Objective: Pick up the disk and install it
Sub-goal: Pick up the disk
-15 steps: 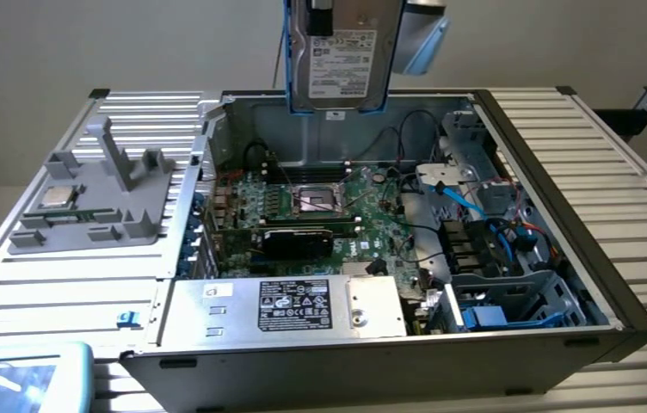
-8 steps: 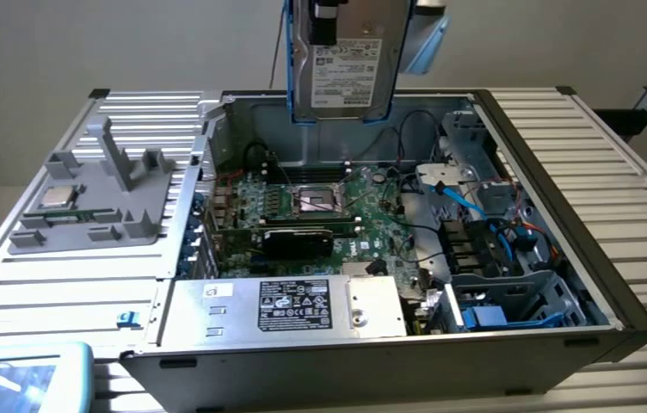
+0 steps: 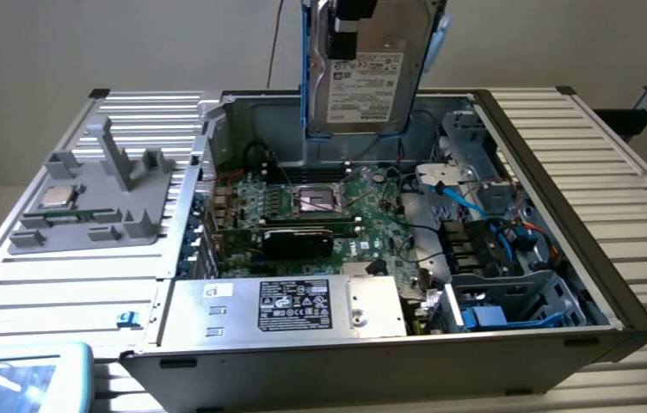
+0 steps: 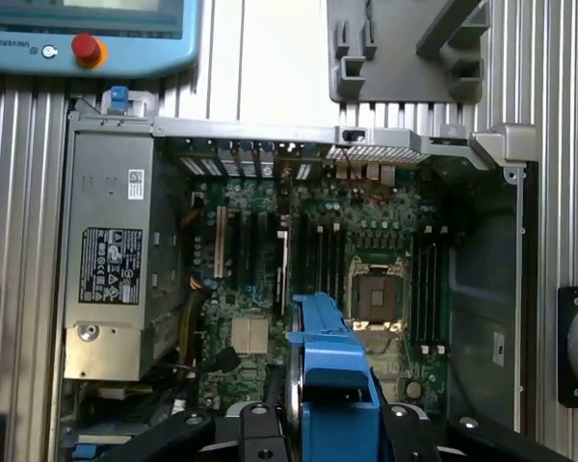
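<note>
Up above the open case (image 3: 358, 374), the disk (image 3: 364, 73) hangs upright in the air with its white label turned to the exterior camera and its blue carrier showing along both long edges. The gripper (image 3: 353, 15) has it by the upper end, jaws pinching the disk between them. In the wrist view the black fingers (image 4: 243, 430) sit on either side of the blue carrier. The disk touches nothing below. It hangs over the far part of the case, above the board (image 3: 300, 219), and the wrist view looks past its blue end onto the board just beside the empty socket (image 4: 376, 294). At the near end of the case lies the silver power supply (image 3: 289, 305) with its black label. A drive cage (image 3: 519, 301) with blue parts sits in the near corner on the exterior view's right. Outside the case, on the exterior view's left, a grey fixture (image 3: 94, 206) carries a small square chip (image 3: 59, 196). A pendant (image 3: 25, 374) lies at the near corner.
</note>
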Controlling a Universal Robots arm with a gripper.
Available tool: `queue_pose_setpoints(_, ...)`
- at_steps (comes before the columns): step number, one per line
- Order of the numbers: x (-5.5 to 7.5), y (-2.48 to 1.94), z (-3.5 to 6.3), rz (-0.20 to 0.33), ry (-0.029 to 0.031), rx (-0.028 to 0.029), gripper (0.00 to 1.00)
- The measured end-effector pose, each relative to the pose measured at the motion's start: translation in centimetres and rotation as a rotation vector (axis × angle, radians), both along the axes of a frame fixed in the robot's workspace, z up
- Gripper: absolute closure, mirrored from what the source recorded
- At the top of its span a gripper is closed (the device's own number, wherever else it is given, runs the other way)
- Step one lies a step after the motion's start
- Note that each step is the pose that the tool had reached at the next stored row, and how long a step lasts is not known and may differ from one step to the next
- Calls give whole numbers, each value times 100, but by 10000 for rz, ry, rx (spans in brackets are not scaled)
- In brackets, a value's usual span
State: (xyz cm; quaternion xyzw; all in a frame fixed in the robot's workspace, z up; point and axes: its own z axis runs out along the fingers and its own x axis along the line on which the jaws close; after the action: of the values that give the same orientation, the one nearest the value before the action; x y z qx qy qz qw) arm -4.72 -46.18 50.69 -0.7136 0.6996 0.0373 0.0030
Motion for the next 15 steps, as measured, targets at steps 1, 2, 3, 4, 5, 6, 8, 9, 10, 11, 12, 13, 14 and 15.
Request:
queue_pose_setpoints(1, 32, -19, 0, 0, 0, -1, 63)
queue_pose_setpoints(2, 65, -36, 0, 1, 0, -1, 63)
queue_pose_setpoints(3, 95, -52, 1, 0, 0, -3, 63)
queue_pose_setpoints(4, 124, -65, 1, 0, -1, -8, 63)
queue_pose_setpoints(5, 146, -77, 2, -1, 0, -26, 63)
queue_pose_setpoints(6, 167, -89, 4, 1, -1, -49, 63)
queue_pose_setpoints(8, 198, -110, 7, 0, 1, -108, 63)
queue_pose_setpoints(9, 206, -113, 8, 0, -1, -200, 63)
queue_pose_setpoints(10, 214, -115, 9, 0, -5, -295, 63)
queue_pose_setpoints(11, 222, -122, 8, 0, -8, -365, 63)
queue_pose_setpoints(12, 230, -128, 8, 0, -11, -418, 63)
queue_pose_setpoints(13, 241, -136, 10, 0, -12, -463, 63)
queue_pose_setpoints(14, 256, -148, 11, 0, -11, -478, 63)
queue_pose_setpoints(15, 274, -168, 11, -1, -12, -477, 63)
